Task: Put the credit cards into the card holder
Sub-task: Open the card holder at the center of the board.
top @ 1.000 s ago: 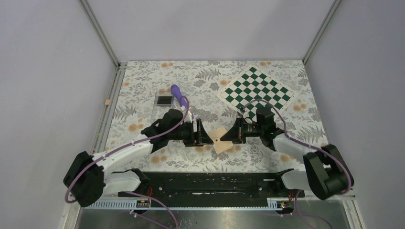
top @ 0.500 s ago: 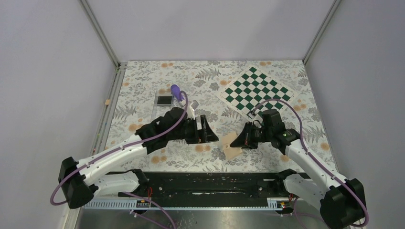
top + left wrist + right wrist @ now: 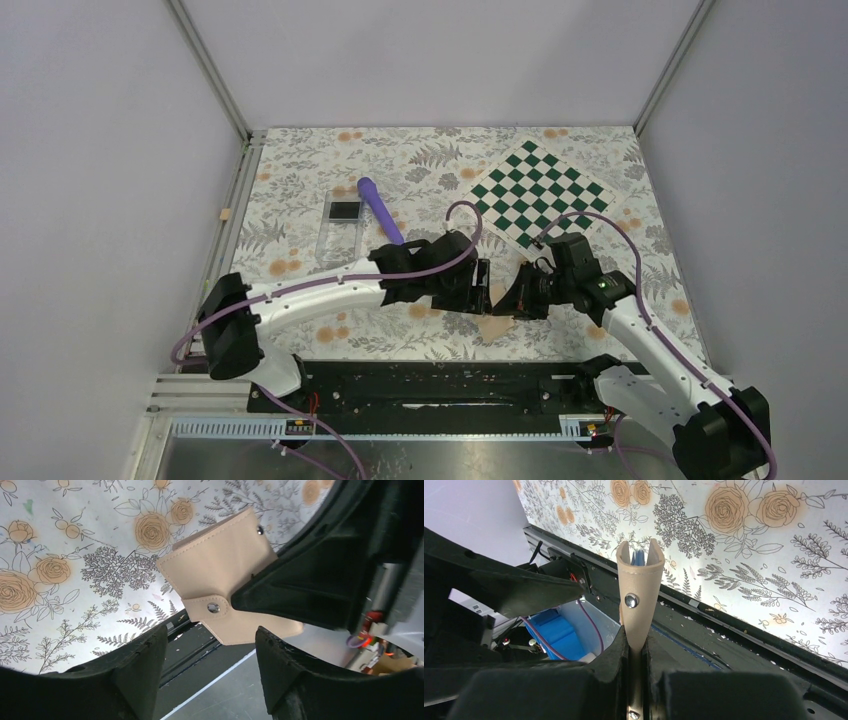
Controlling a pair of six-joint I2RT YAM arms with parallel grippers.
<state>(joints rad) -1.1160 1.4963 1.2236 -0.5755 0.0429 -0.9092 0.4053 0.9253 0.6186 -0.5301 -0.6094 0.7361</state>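
The tan card holder [image 3: 639, 597] is folded and pinched edge-on in my right gripper [image 3: 638, 650], held above the table's near edge; blue-grey lining shows at its open end. It shows as a tan patch [image 3: 493, 326] in the top view and flat-on, with its snap, in the left wrist view [image 3: 220, 575]. My right gripper [image 3: 512, 303] is shut on it. My left gripper [image 3: 483, 290] is open and empty right beside it; its fingers [image 3: 135, 675] stand just below the holder's lower edge. A dark card [image 3: 344, 210] lies in a clear box.
The clear plastic box [image 3: 338, 235] stands at the left middle, with a purple pen-like object [image 3: 380, 208] beside it. A green and white chessboard mat [image 3: 540, 192] lies at the back right. The black base rail [image 3: 430, 385] runs along the near edge.
My left arm has moved slightly to the right, up to the card holder. My right gripper has carried the holder a little right and toward the near edge.
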